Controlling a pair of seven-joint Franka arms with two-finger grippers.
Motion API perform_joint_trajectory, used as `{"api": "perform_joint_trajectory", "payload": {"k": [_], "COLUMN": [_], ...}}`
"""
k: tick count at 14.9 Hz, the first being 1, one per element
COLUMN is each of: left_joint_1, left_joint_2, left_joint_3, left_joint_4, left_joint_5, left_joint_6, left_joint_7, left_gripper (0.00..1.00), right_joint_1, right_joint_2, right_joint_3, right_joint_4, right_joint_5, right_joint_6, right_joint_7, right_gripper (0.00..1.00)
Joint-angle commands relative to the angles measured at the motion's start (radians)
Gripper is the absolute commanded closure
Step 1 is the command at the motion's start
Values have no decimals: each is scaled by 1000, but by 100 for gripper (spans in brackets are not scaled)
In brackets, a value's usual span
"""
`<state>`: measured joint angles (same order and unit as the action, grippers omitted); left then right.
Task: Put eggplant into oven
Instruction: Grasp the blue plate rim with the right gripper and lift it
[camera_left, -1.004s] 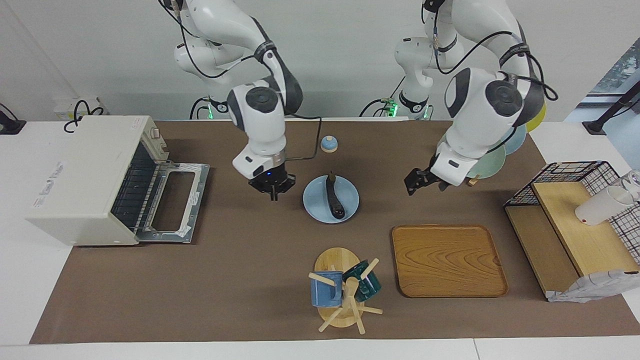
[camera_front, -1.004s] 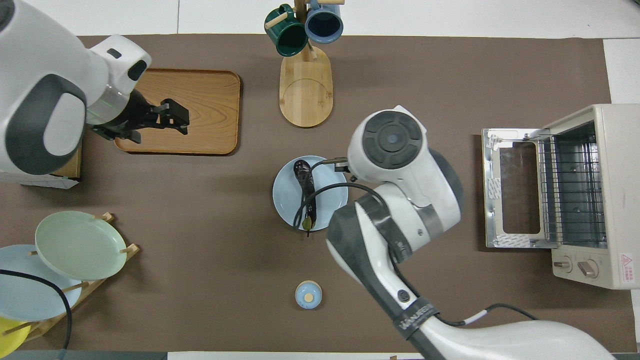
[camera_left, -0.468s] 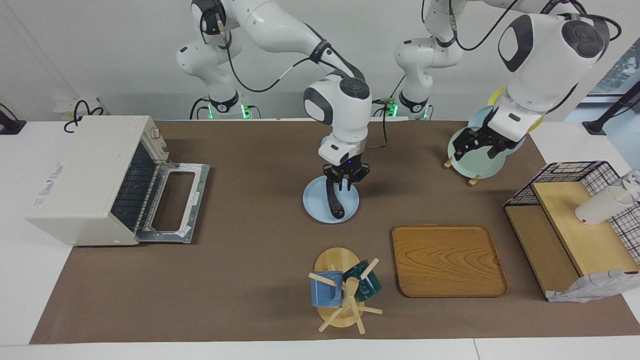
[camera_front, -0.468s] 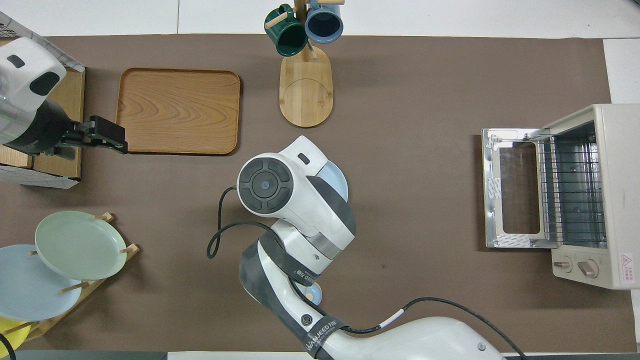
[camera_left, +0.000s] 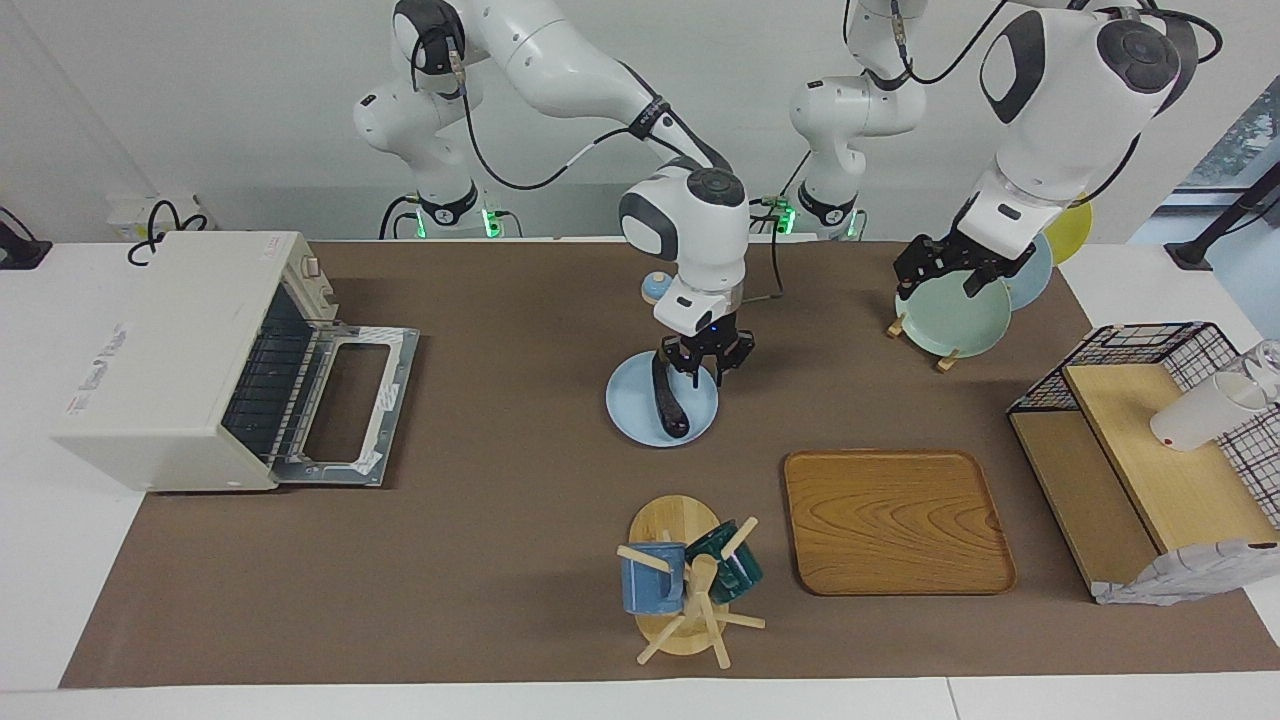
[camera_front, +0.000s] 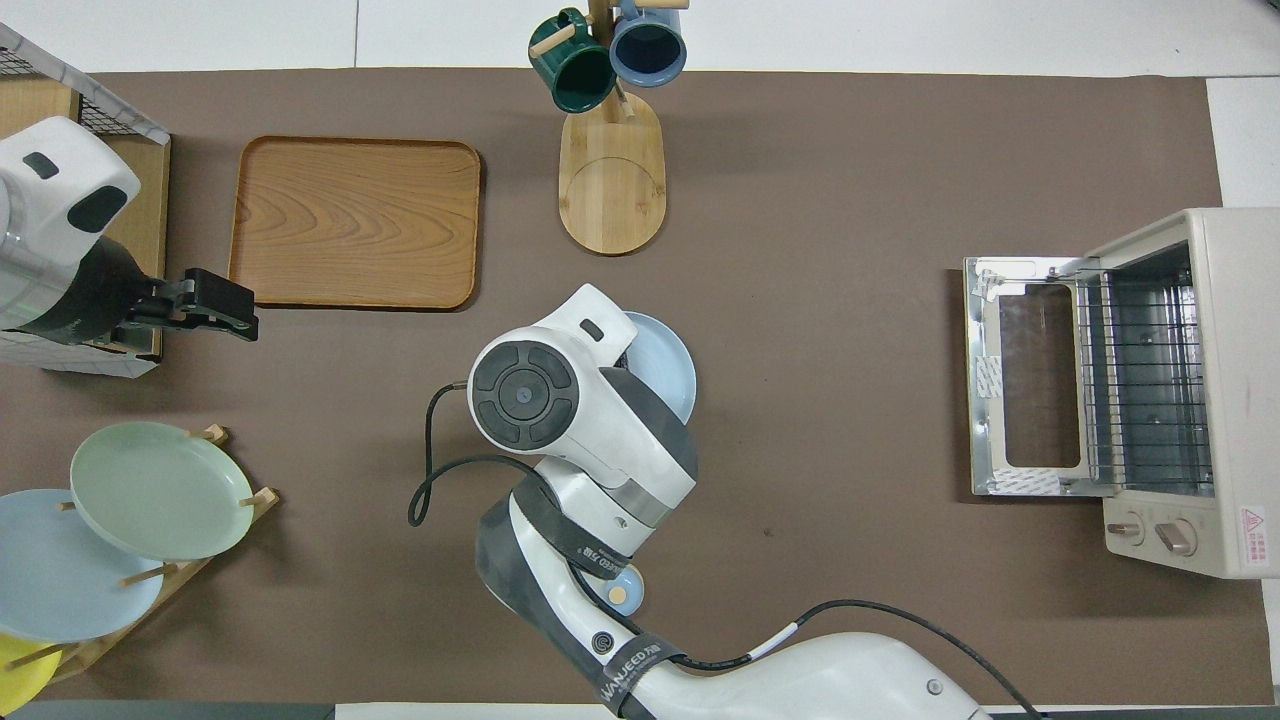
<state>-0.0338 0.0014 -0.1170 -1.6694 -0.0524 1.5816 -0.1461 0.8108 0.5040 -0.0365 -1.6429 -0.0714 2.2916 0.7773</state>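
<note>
The eggplant lies on the blue plate mid-table, well apart from the oven, whose door is already down. The right gripper hangs over the plate's nearer edge, beside the eggplant's stem end; fingers part-open, gripping nothing visible. The left gripper waits, spread wide and empty, by the plate rack. Pickup, carry and placement all appear outstanding.

A black band around the right arm's white link carries white lettering that reads roughly 'WANJEED'. The boxy off-white toaster oven bears a small red warning-triangle sticker beside its control knobs; its print is too small to read.
</note>
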Motion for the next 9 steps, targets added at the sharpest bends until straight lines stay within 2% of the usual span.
{"api": "perform_joint_trajectory", "payload": {"k": [1, 5, 9], "left_joint_1": [-11, -12, -14], "left_joint_2": [-12, -7, -7], "left_joint_3": [3, 2, -1], "left_joint_4": [17, 23, 22], "left_joint_5": [77, 80, 72], "left_joint_6": [-32, -23, -14], "left_joint_7": [14, 13, 11], "left_gripper": [0, 0, 0], "right_joint_1": [24, 33, 31], "right_joint_2": [-16, -22, -38], "right_joint_3": [-5, -5, -5], "right_joint_4": [-75, -95, -192], "right_joint_5": [-36, -38, -36], "right_joint_6": [66, 75, 195], "right_joint_7": [-1, -21, -53], "right_gripper": [64, 64, 65]}}
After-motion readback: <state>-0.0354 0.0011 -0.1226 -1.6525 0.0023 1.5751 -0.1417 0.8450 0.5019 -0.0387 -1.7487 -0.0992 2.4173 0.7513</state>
